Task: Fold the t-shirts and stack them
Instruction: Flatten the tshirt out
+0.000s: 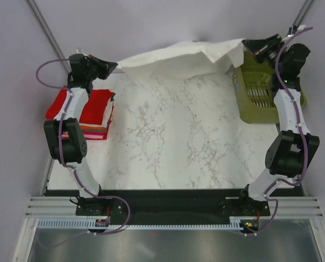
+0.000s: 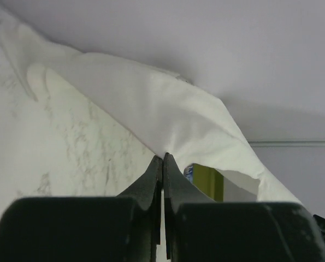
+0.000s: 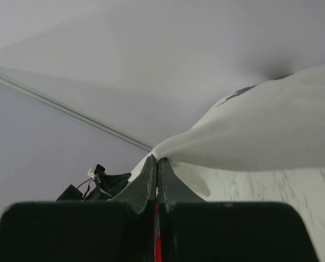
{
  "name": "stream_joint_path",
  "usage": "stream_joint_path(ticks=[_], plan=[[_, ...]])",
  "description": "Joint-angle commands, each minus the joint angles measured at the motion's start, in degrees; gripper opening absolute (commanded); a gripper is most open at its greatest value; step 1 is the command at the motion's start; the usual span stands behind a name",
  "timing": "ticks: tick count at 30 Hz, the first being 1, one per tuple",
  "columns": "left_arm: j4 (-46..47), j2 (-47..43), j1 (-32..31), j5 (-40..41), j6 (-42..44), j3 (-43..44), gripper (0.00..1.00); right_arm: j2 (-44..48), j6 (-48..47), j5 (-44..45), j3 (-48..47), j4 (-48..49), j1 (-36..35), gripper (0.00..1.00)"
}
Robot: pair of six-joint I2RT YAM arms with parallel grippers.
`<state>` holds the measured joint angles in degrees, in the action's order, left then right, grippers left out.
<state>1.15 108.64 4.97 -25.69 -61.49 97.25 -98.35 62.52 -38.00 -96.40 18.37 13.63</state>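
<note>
The bench [image 1: 173,147] is flat and looks like white stone with thin grey lines. Nearer than the left pincer [image 1: 116,66] lies a stack of folded t-shirts [image 1: 99,106], red on top. A slotted green plastic basket [image 1: 255,95] sits just below the right pincer [image 1: 245,45]. Both pincers are squeezed tight on the soft, wrinkly white t-shirt [image 1: 178,57] stretched between them. Behind is a plain grey wall [image 1: 167,22].

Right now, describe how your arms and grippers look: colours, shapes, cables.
Both the left arm and right arm have white tubular links joined by bulky black joints. A purple cable loops along each. The left gripper and right gripper are black, with tapered fingers.
</note>
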Motion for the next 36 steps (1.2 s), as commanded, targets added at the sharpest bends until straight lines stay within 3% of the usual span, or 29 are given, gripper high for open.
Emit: stream_joint_path(ticks=[1, 8, 18, 36], plan=[[9.39, -2.63, -0.14, -2.17, 0.14, -8.64, 0.02, 4.11, -6.26, -1.38, 9.11, 0.97, -0.62, 0.00], [10.71, -5.28, -1.10, -1.99, 2.43, -20.41, 0.02, 8.51, -15.13, 5.11, 16.92, -12.54, -1.94, 0.00], [11.68, -9.76, -2.16, -2.26, 3.05, -27.90, 0.02, 14.75, -16.90, 7.85, 25.03, -15.47, -2.38, 0.00], [12.05, -35.57, -2.51, -2.17, 5.77, -56.54, 0.02, 41.73, -24.63, 12.51, 46.21, -27.15, -2.29, 0.00]])
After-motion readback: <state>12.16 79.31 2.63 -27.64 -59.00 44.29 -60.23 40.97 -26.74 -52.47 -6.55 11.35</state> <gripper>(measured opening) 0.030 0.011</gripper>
